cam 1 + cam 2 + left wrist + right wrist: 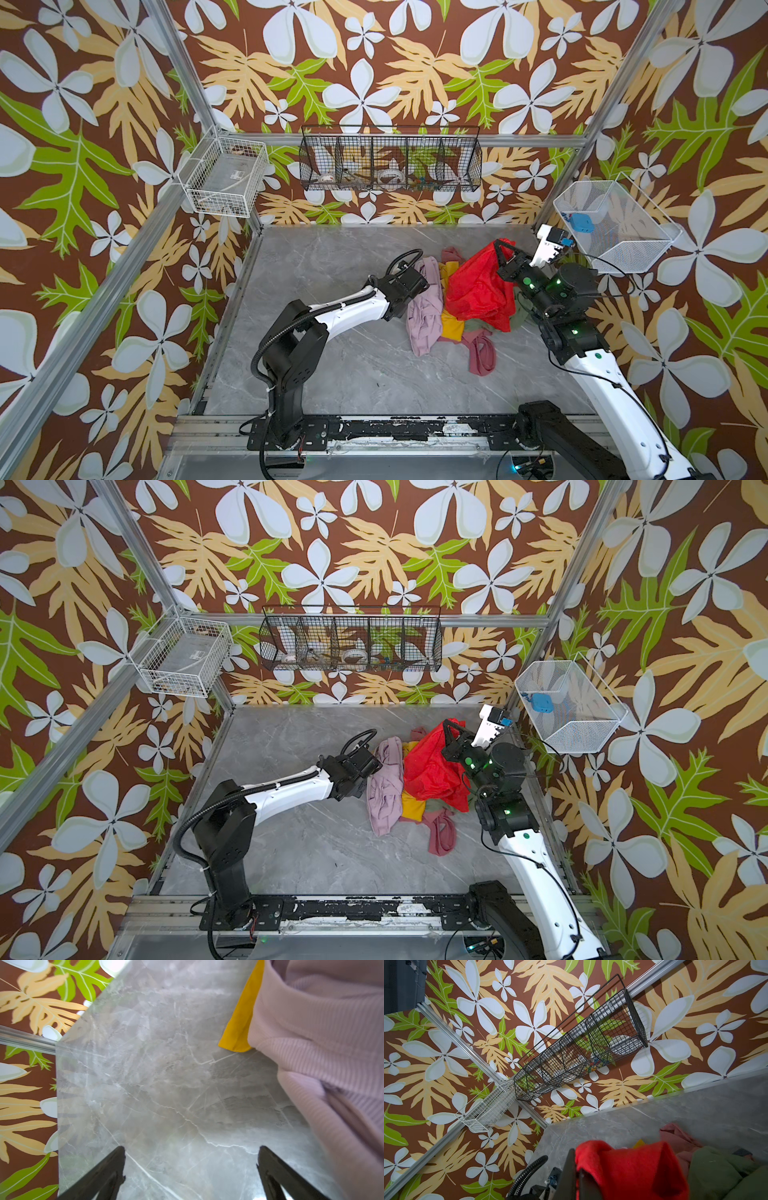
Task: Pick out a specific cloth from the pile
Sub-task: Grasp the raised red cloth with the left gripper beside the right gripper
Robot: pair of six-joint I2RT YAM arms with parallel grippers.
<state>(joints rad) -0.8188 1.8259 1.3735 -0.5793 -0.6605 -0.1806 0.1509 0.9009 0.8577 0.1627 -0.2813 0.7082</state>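
While half-aloft, cloth [478, 286] in right pincer [499, 246]

The red cloth [478, 286] hides most of the olive garment [473, 325]; the black wire basket's [471, 166] contents are too small to identify.

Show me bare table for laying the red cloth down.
Bare: the table between the left arm and right arm, nearside of the pile; also the far-left corner. Crowded: right side, where the right pincer holds the cloth.
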